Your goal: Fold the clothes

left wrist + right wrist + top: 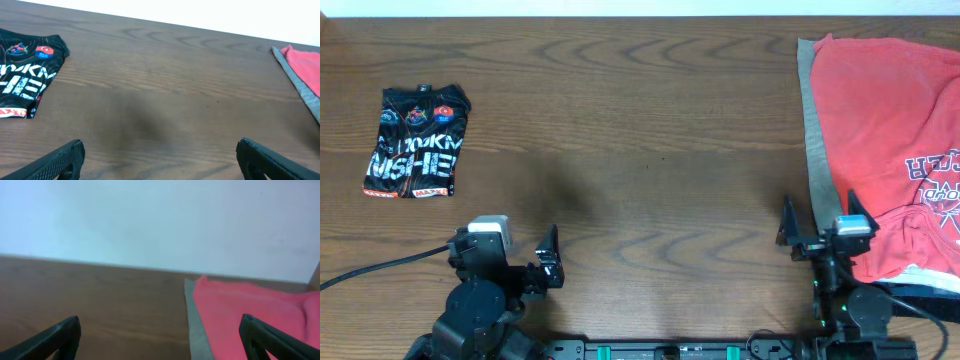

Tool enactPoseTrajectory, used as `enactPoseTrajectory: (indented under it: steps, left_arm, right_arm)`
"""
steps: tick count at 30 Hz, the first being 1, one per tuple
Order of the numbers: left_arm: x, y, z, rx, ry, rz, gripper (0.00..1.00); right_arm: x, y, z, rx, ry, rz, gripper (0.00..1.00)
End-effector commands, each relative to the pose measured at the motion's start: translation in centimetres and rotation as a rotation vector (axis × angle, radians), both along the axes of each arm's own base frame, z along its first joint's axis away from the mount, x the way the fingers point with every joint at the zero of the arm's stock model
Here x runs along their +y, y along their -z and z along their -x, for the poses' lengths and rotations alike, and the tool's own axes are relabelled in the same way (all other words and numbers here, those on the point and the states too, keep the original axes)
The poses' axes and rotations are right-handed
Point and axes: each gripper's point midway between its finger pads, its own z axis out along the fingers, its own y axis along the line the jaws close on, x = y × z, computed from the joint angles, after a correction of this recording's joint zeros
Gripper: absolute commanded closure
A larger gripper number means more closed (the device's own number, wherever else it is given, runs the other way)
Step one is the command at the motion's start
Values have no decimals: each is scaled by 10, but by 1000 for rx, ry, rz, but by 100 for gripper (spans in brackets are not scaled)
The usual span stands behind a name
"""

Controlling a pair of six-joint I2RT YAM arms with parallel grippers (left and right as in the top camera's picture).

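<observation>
A black jersey (pixel 417 142) with white lettering lies folded into a small packet at the table's far left, also seen as the jersey (pixel 25 75) in the left wrist view. A coral-red T-shirt (pixel 890 130) lies spread at the right on a beige-grey garment (pixel 812 130) whose edge sticks out along its left side. My left gripper (pixel 505 248) hovers open near the front edge over bare wood (pixel 160 145). My right gripper (pixel 820 215) is open above the left border of the T-shirt (pixel 240 310) and the garment's edge (pixel 192 315), holding nothing.
The brown wooden table (pixel 650 130) stretches between the two piles. A white wall (pixel 150 220) rises behind its far edge. A black cable (pixel 380 268) runs off to the left from the left arm's wrist.
</observation>
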Motion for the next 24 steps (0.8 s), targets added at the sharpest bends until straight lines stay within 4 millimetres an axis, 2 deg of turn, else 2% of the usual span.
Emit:
enactPoseTrajectory:
  steps: [1, 4, 24]
  left_arm:
    - [2, 0, 0, -2, -11, -1, 2]
    - [2, 0, 0, -2, -11, -1, 2]
    - [2, 0, 0, -2, -11, -1, 2]
  right_arm:
    - [0, 11, 0, 27, 1, 50, 1]
    - [0, 27, 0, 94, -1, 53, 1]
    - [-1, 26, 0, 91, 0, 53, 1]
